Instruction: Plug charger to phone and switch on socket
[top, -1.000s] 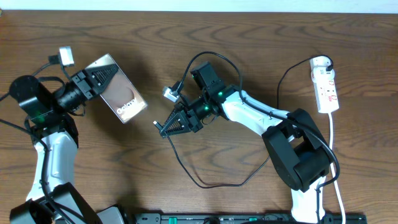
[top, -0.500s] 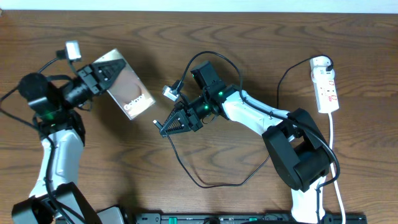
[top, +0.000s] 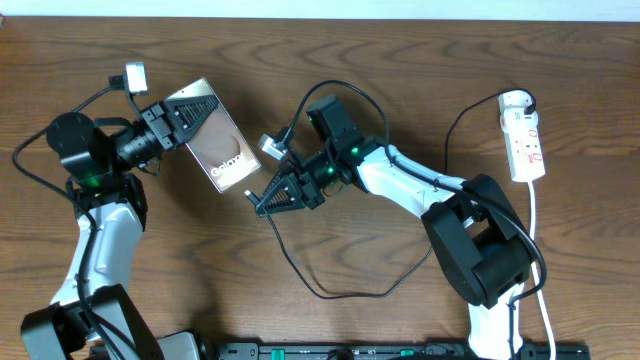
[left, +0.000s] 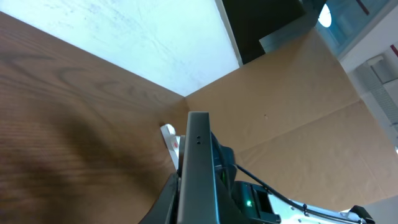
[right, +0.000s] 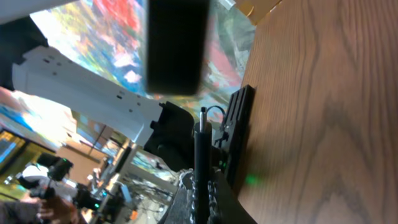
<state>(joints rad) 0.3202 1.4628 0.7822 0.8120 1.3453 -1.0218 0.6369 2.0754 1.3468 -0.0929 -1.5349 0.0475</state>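
Note:
The phone (top: 226, 152), its brownish back with "Galaxy" lettering facing up, is held off the table by my left gripper (top: 193, 113), which is shut on its upper end. In the left wrist view the phone (left: 198, 163) appears edge-on between the jaws. My right gripper (top: 270, 198) is shut on the charger (top: 322, 290) near its plug tip (top: 250, 196), which points at the phone's lower end, a small gap away. The right wrist view shows the plug (right: 201, 146) upright in the gripper (right: 201, 190). The socket (top: 524, 138) lies at the far right.
The charger's thin cable loops along the table's front and runs up to a black plug (top: 524, 100) in the socket's top end. A white cord (top: 537, 250) trails from the socket past the right arm's base (top: 485, 250). A dark rail (top: 400, 350) lines the front edge.
My left arm has carried the phone to the right, closer to the plug tip. The right gripper has stayed nearly still with the plug still in it.

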